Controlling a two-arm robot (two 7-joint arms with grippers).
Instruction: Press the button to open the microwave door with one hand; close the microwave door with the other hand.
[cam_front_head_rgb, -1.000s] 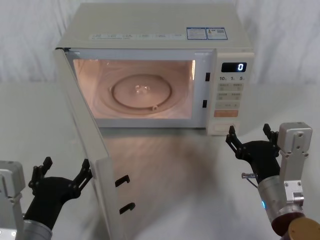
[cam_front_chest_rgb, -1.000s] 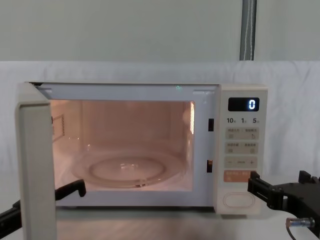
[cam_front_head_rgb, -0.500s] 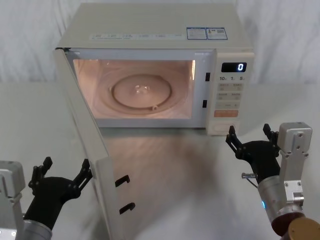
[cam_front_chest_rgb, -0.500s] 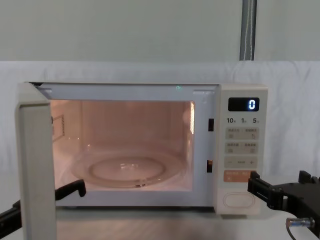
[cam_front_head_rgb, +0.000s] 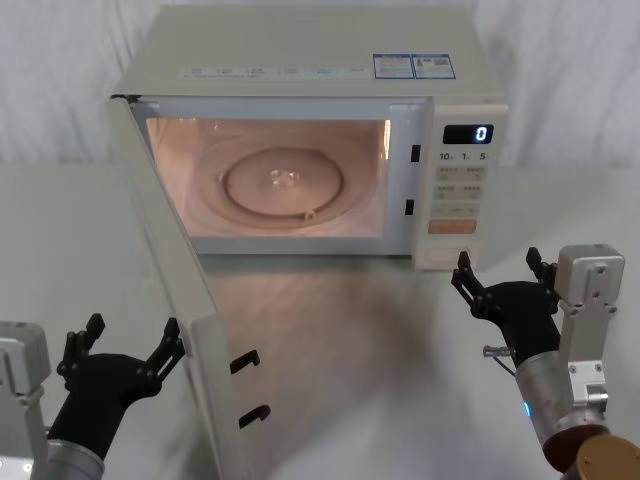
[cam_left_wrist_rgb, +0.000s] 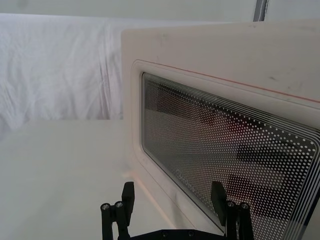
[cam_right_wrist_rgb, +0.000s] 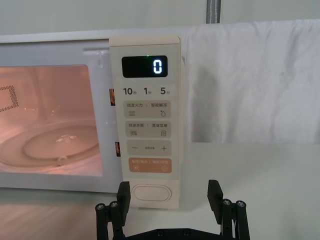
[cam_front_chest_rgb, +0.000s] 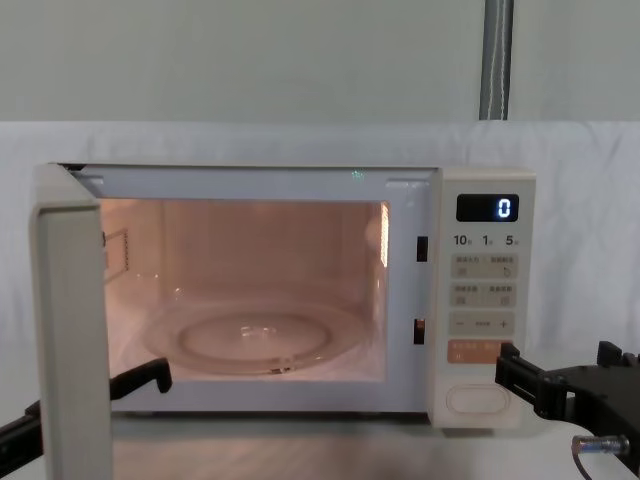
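The microwave door (cam_front_head_rgb: 190, 330) is already swung open; closing is left, the left gripper (cam_front_head_rgb: 122, 348) spread empty beside it, the right gripper (cam_front_head_rgb: 497, 270) spread empty near the button (cam_right_wrist_rgb: 152, 192)

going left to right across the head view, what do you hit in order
left claw → open microwave door → glass turntable in the lit cavity → keypad panel with the display and the button → right claw
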